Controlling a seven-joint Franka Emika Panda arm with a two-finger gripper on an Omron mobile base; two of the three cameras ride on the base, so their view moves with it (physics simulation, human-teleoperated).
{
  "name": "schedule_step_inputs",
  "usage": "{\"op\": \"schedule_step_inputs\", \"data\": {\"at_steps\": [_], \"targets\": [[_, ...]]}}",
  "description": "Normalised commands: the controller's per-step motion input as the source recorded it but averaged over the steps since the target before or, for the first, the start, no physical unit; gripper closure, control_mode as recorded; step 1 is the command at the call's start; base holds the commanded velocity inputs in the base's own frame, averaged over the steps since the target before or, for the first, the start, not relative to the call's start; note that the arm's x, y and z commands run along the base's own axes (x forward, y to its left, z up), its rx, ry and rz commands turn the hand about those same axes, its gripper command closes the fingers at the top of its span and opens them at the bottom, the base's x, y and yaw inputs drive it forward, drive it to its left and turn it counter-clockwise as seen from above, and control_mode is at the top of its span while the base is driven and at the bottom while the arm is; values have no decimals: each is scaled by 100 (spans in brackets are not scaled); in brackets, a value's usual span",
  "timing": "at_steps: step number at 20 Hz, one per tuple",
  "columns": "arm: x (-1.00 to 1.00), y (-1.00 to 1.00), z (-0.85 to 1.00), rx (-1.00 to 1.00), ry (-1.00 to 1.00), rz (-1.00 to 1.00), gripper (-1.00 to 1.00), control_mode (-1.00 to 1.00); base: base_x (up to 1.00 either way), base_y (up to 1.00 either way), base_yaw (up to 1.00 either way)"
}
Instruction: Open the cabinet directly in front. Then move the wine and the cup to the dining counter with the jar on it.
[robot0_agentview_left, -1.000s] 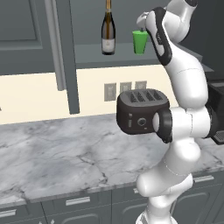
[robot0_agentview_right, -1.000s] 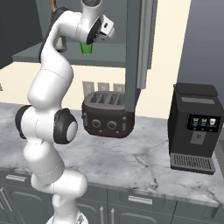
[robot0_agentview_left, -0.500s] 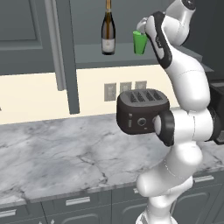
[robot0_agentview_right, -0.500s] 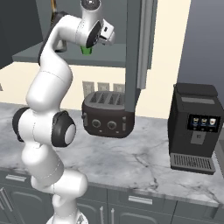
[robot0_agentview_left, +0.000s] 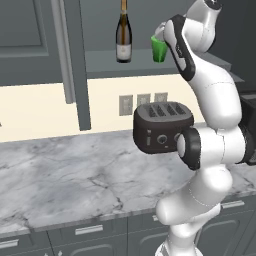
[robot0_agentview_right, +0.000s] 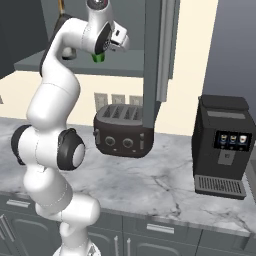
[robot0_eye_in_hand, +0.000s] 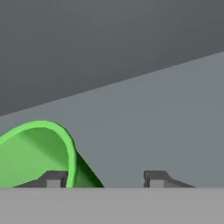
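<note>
Jaws straddle the green cup's (robot0_eye_in_hand: 39, 153) rim, one finger inside, one outside; wine (robot0_agentview_left: 123, 33) stands beside on the cabinet shelf (robot0_agentview_left: 110, 62)

A: What's the arm (robot0_agentview_left: 210, 130) made of, by looks?
B: Glossy white rounded segments, stacked like fat tubes.
A: And the joints?
B: White discs with black rims; small dark finger tips (robot0_eye_in_hand: 52, 178).

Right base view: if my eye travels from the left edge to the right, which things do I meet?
The robot's white arm → the green cup up on the cabinet shelf → the black toaster → the open cabinet door → the black coffee machine.
</note>
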Motion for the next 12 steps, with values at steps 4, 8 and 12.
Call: {"op": "schedule_step_inputs", "data": {"at_steps": [4, 8, 12], "targets": [[0, 0, 0, 0, 0, 0, 100, -100, 0, 0, 0], [-19, 0, -1, 0, 0, 0, 100, -100, 0, 0, 0], [-84, 0, -5, 1, -11, 0, 100, -100, 0, 0, 0]]}}
